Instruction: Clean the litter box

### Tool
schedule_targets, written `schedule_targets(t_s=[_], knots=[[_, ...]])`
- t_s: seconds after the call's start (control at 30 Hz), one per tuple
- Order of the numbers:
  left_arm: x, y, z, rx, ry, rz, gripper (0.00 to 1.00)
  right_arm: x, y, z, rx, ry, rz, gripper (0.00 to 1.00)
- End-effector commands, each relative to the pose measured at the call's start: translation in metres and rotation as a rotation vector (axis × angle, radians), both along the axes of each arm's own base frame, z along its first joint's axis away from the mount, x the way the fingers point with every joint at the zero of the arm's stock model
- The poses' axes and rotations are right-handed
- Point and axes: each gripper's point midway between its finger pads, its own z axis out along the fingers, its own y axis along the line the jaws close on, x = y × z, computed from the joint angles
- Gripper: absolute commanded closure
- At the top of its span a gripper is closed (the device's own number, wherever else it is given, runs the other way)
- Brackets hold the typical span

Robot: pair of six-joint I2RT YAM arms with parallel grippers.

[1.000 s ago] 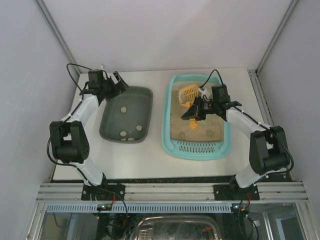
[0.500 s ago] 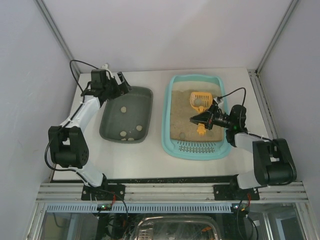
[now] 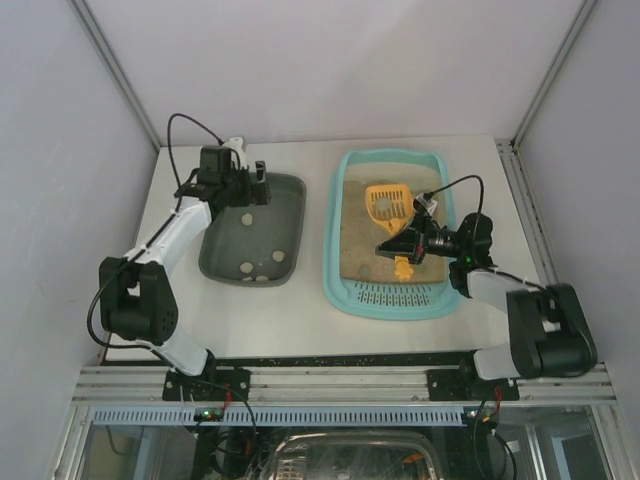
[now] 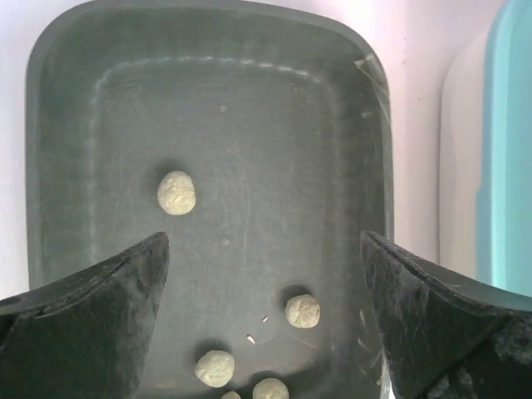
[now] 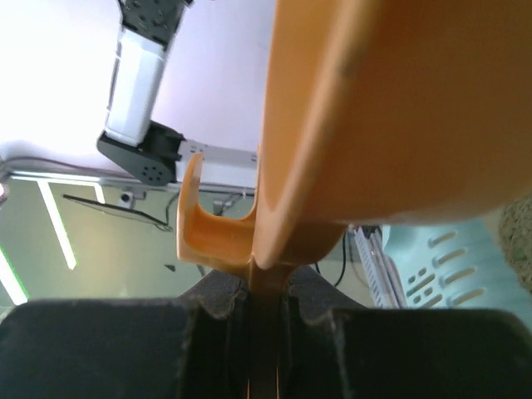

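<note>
Litter box [image 3: 343, 292]: right gripper [image 3: 397, 248] clamped on orange scoop [image 3: 385, 203] handle over litter; left gripper [image 4: 264, 241] spread wide above grey tray [image 4: 66, 125] holding clumps [image 4: 176, 192].

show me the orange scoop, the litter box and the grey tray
orange scoop [image 3: 385, 203], top external view, on its wide head
litter box [image 3: 395, 293], top external view, on the slotted grate at its near end
grey tray [image 4: 266, 150], left wrist view, on its bare floor

Across litter box [image 3: 395, 296] middle: orange scoop [image 3: 385, 204]
</note>
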Motion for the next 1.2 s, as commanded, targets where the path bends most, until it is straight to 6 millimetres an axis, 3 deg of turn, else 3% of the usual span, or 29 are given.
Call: schedule_targets(t_s=[0.0, 0.13, 0.2, 0.33, 0.43, 0.6, 0.77, 0.93, 1.07, 1.17], knots=[[-0.001, -0.017, 0.038, 0.189, -0.116, -0.148, 0.00, -0.023, 0.003, 0.000, -0.157, -0.141, 0.049, 1.00], [0.011, -0.014, 0.055, 0.218, -0.105, -0.060, 0.00, -0.030, -0.007, -0.019, -0.277, -0.170, -0.002, 1.00], [0.012, -0.017, 0.056, 0.179, -0.077, -0.052, 0.00, -0.031, -0.010, -0.014, -0.324, -0.220, -0.003, 1.00], [0.012, -0.027, 0.080, 0.108, -0.100, -0.054, 0.00, -0.033, -0.013, -0.017, -0.387, -0.257, 0.004, 1.00], [0.010, -0.020, 0.096, 0.115, -0.081, -0.006, 0.00, -0.034, -0.012, -0.018, -0.406, -0.279, -0.001, 1.00], [0.005, -0.041, 0.125, 0.061, -0.120, -0.210, 0.00, -0.024, -0.013, -0.013, -0.479, -0.294, -0.027, 1.00], [0.026, 0.000, 0.162, 0.150, -0.246, -0.081, 0.00, -0.027, 0.011, 0.001, -0.553, -0.292, 0.087, 1.00], [0.049, 0.036, 0.171, 0.241, -0.217, 0.058, 0.00, -0.007, 0.036, 0.020, -0.561, -0.330, 0.152, 1.00], [0.058, 0.036, 0.191, 0.221, -0.253, 0.085, 0.00, 0.005, 0.063, 0.038, -0.552, -0.386, 0.238, 1.00], [0.052, 0.041, 0.199, 0.220, -0.261, 0.117, 0.00, 0.008, 0.087, 0.042, -0.538, -0.396, 0.297, 1.00]])
